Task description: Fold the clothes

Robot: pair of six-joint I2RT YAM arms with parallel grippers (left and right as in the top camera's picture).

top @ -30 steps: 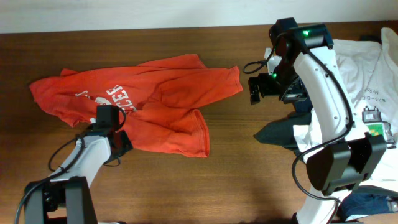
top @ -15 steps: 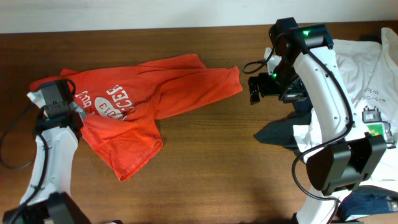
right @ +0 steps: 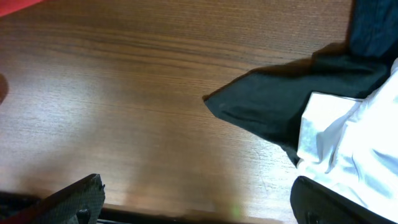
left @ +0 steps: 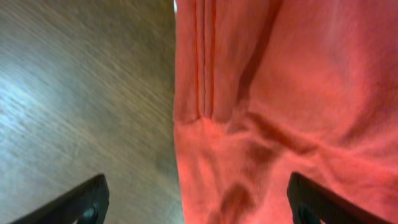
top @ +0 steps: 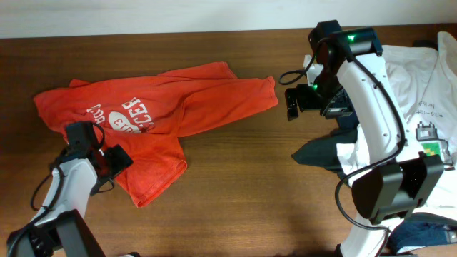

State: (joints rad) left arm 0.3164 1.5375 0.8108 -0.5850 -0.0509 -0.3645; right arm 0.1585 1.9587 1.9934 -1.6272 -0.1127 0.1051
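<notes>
The red shirt (top: 186,107) lies rumpled on the table (top: 250,193), left side, not yet folded. The left pincer (left: 200,204) hangs wide open over its hem, empty; the right pincer (right: 199,202), also open, hovers beside a dark garment (right: 280,106). Next, probably: pinch that hem and pull it flat.

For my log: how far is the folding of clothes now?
Done: nearly nothing; the orange-red T-shirt lies crumpled, without a neat fold. In hand: nothing gripped; the left fingers are open over the shirt's edge, the right fingers open above the table beside a dark garment. Left: folding it, then the white T-shirt heap.
</notes>
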